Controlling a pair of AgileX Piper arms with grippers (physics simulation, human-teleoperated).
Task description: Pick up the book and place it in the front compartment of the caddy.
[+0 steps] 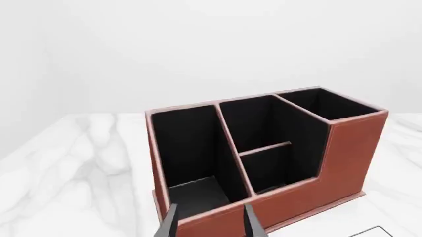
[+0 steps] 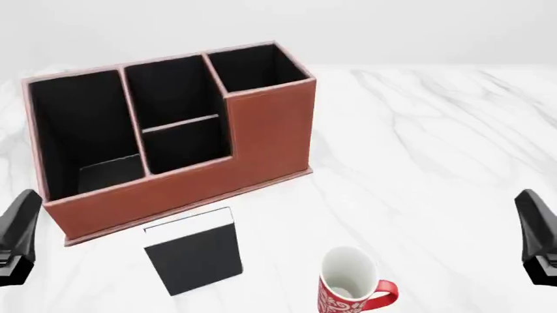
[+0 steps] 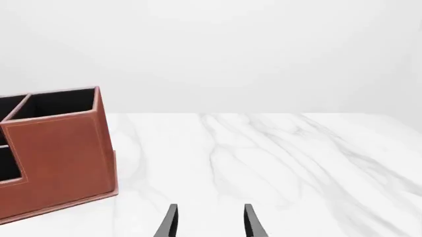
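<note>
Thin black matte book (image 2: pixel 193 252) stands upright on the table at 6 o'clock of the reddish-brown leather-look caddy (image 2: pixel 252 140). Likely light, stiff, slick; pinch across its short edges. Left gripper (image 1: pixel 209 222) and right gripper (image 3: pixel 209 220) both spread, holding nothing.

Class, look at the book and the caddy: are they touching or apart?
Apart. The front view shows a strip of white table between the book and the caddy's base.
</note>
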